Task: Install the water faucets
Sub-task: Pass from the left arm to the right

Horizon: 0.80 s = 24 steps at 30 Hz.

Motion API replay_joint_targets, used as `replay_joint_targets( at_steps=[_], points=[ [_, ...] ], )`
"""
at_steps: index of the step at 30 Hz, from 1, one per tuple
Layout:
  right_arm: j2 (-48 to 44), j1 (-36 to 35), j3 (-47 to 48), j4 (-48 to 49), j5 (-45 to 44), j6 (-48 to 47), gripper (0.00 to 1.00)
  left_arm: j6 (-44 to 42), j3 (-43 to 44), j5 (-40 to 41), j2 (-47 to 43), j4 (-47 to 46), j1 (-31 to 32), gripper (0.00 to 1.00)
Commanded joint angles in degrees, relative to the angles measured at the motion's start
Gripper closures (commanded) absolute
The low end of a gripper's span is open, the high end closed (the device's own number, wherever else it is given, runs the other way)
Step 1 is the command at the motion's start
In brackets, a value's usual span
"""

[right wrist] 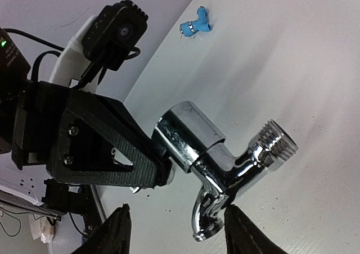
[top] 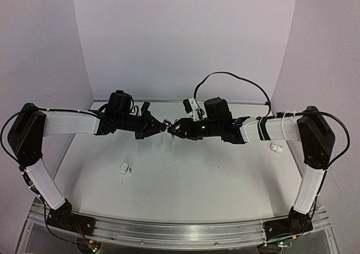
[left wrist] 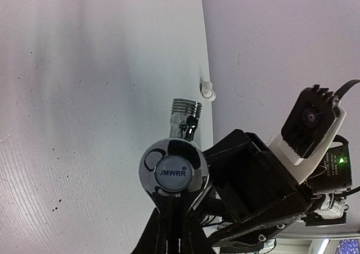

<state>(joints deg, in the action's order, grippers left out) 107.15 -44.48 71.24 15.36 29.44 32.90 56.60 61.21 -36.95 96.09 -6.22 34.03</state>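
Observation:
A shiny silver metal water faucet (right wrist: 225, 158) hangs in the air above the table, its threaded end (left wrist: 185, 108) pointing away. My left gripper (left wrist: 175, 209) is shut on its handle, just below the round cap marked JMWRR (left wrist: 174, 172). My right gripper (right wrist: 178, 209) faces it from the other side with its jaws apart around the spout; one fingertip (right wrist: 233, 214) touches the spout, the other (right wrist: 121, 217) stands well off. In the top view the two grippers (top: 159, 125) (top: 174, 128) meet tip to tip over the table's far middle. A bright blue faucet (right wrist: 196, 27) lies on the table by the back wall.
Two small white pipe fittings lie on the table, one at the near left (top: 124, 167) and one by the right wall (top: 276, 148). White walls close the table in at the back and on both sides. A black cable (top: 236, 80) loops above the right arm.

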Motion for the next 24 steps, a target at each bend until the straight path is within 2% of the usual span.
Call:
replay_joint_targets(
  at_steps=[1,4,9,13,17,19,22,23,24],
  points=[
    [1.26,-0.63,-0.71,5.88,-0.95,1.07,0.55,1.88,0.99,0.24,-1.65,-4.47,0.63,1.0],
    [1.18,-0.67,-0.81,6.26,-2.37,0.7,0.58,2.06,0.7,0.16,-2.56,-4.7,0.7,1.0],
    [1.6,-1.12,-0.79,6.48,-4.16,-0.21,0.54,2.07,0.32,0.16,-3.79,-4.97,0.71,1.0],
    [2.73,-1.64,1.47,6.52,-4.65,-0.55,0.61,2.29,0.34,0.21,-4.1,-5.2,0.78,1.0],
    [1.81,-2.49,0.87,4.66,-11.11,-2.58,0.54,2.18,-0.33,1.69,-5.18,-5.19,0.79,1.0],
    [0.95,-2.87,0.06,4.88,-12.89,-3.42,0.59,2.15,-0.33,1.75,-5.38,-5.21,0.78,1.0],
    [0.89,-2.93,0.82,5.3,-12.96,-2.98,0.72,2.25,-0.02,1.12,-5.12,-5.2,0.8,1.0],
    [1.15,-2.9,1.13,5.39,-13.05,-2.74,0.77,2.15,0.04,0.78,-4.98,-5.21,0.79,1.0],
    [1.45,-2.91,1.57,5.61,-12.85,-2.55,0.87,1.94,0.05,0.56,-5.0,-5.21,0.8,1.0]
  ],
)
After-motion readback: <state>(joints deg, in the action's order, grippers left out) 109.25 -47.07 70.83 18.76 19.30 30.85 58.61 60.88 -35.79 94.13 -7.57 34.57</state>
